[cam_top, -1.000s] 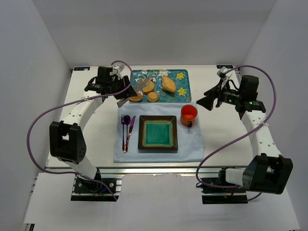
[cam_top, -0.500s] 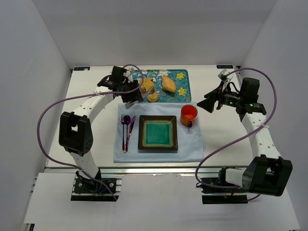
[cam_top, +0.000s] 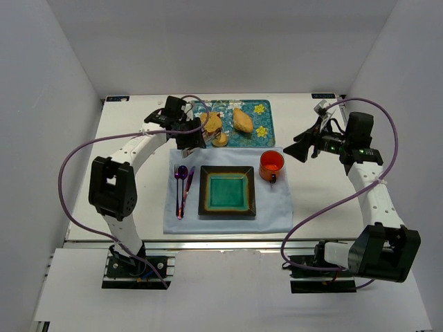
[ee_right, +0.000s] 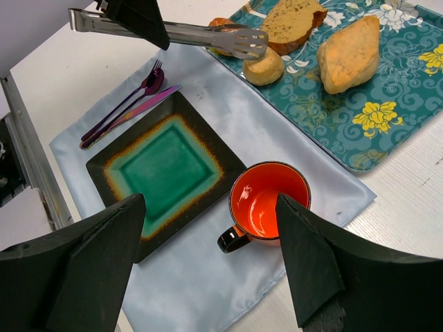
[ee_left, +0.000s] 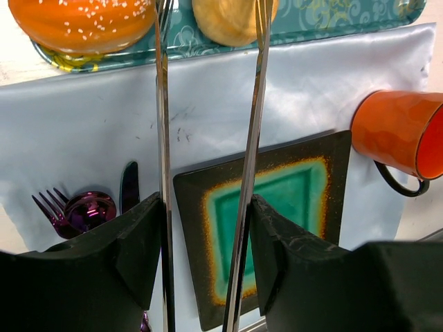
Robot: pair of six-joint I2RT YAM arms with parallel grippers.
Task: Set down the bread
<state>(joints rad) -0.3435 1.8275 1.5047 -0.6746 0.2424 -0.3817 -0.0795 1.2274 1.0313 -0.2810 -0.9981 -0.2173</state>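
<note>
The left gripper [ee_left: 205, 207], half closed on the tongs [ee_left: 160, 124], has swung in from the side. Their tips now hover at the bread [ee_right: 264, 67] on the tray [ee_right: 387, 138] (not yet squeezed, I judge) — the right gripper [ee_right: 208, 207] hangs wide, empty.

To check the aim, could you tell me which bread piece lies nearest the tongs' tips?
The small pale bun, framed between the tongs' arms; the seeded bun, slice and loaf lie outside them.
</note>
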